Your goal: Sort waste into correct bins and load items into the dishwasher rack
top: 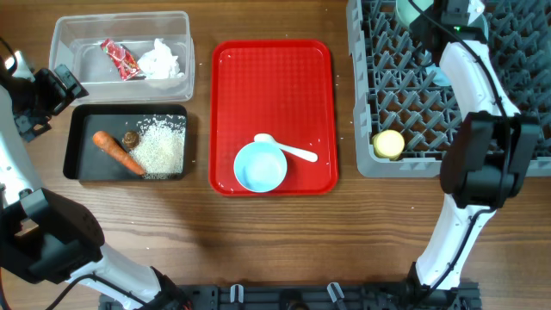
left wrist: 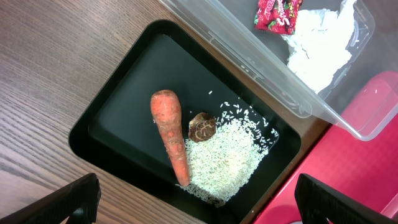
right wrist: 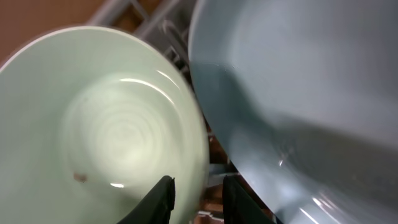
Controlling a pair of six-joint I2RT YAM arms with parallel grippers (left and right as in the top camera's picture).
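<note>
Left claw [left wrist: 196, 196] spread near one carrot [left wrist: 171, 140]; right claw [right wrist: 200, 199] straddles one pale-green bowl [right wrist: 106, 137], grip unclear.

Lit brightly and evenly from above, only soft shadows on the bench [top: 275, 250]. Sharp in the overhead and left wrist views, faint glare along the clear tub [left wrist: 273, 81] wall. Blurred at close range in the right wrist view, white highlights on pale-green bowl [right wrist: 93, 124] and light-blue plate [right wrist: 311, 93]
</note>
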